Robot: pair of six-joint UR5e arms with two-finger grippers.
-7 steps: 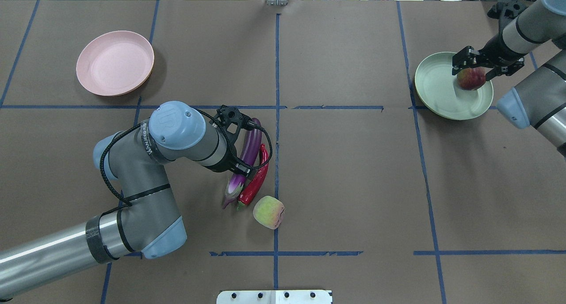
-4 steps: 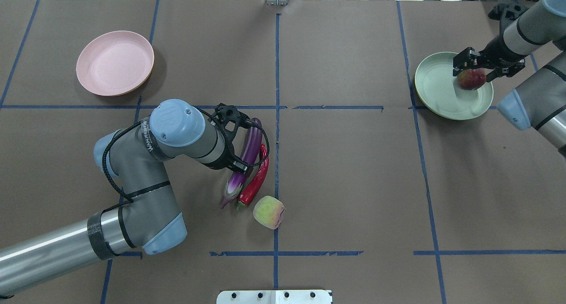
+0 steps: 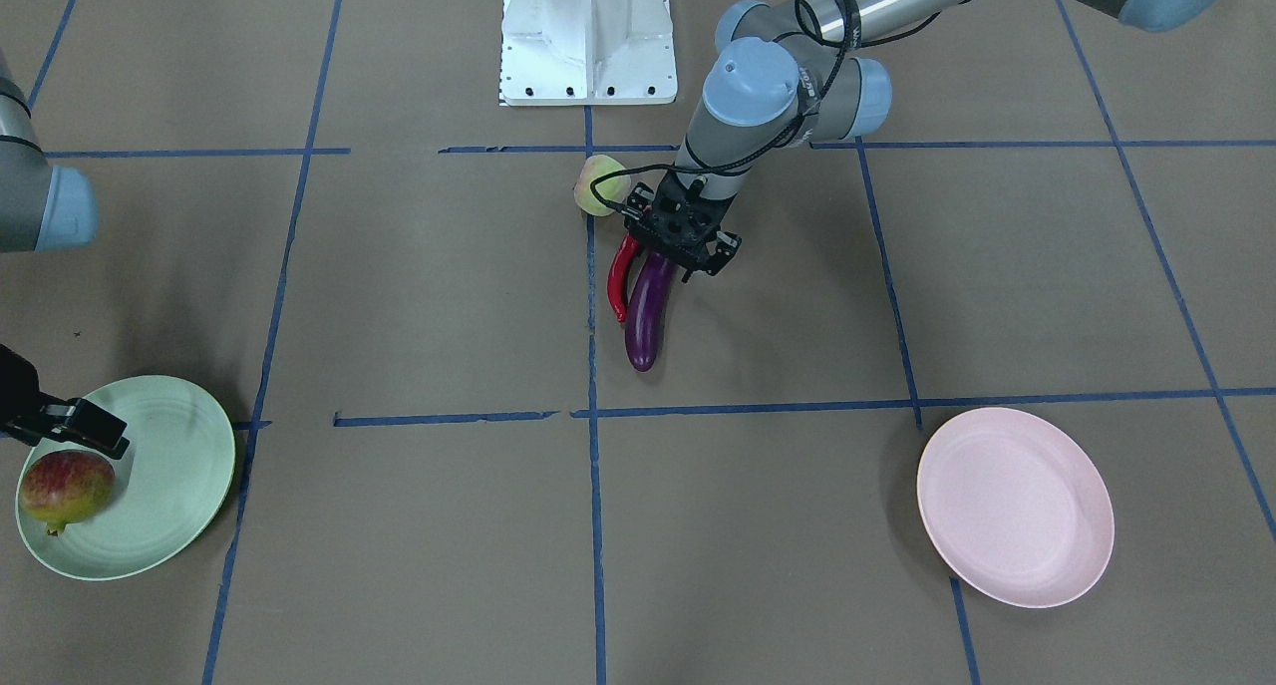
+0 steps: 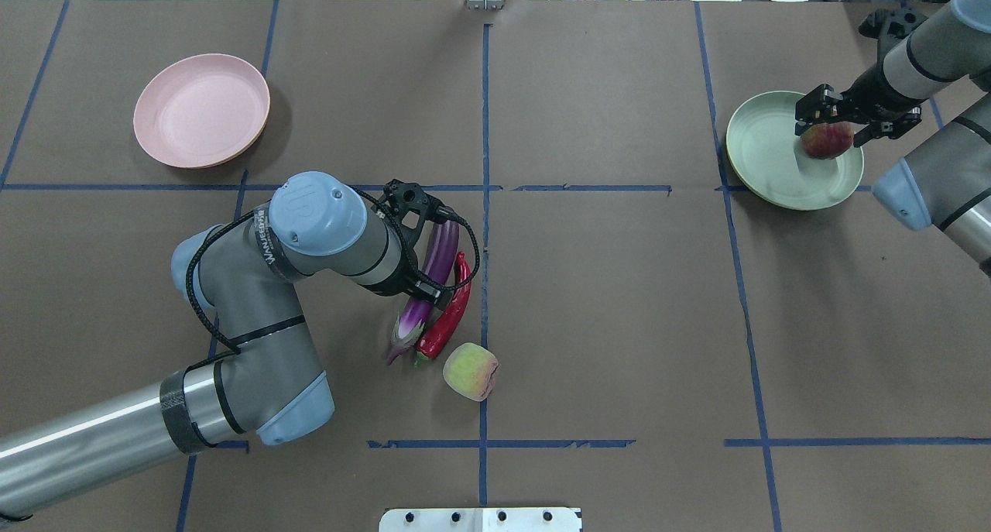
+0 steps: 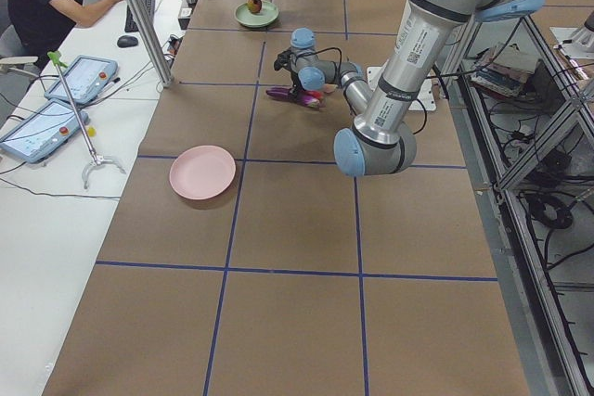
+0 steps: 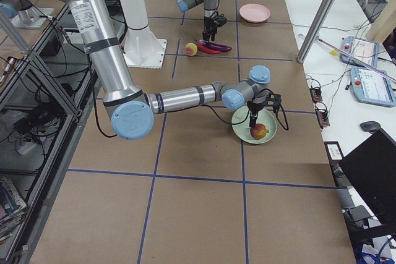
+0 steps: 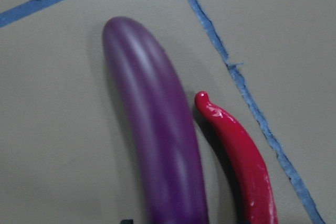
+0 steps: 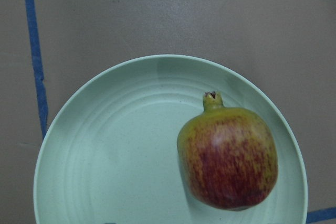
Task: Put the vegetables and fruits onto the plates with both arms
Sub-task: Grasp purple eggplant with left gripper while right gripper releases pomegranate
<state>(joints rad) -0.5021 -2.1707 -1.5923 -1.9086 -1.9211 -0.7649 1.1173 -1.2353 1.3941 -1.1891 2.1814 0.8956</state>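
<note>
Likely slick and stiff, eggplant (image 4: pixel 440 257) lies mid-table against chili (image 4: pixel 453 311); left gripper (image 3: pixel 676 256) straddles it, jaws apart: clamp mid-body. Right gripper (image 4: pixel 842 121) hangs spread over pomegranate (image 4: pixel 827 141) on green plate (image 4: pixel 762 149)

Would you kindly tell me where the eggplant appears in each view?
Front-facing: eggplant just above centre.
Overhead: left of centre.
Exterior left: upper middle.
Exterior right: top centre.
Left wrist: fills the middle.
Right wrist: not in it.
Landmark: red chili pepper lying beside it.
</note>
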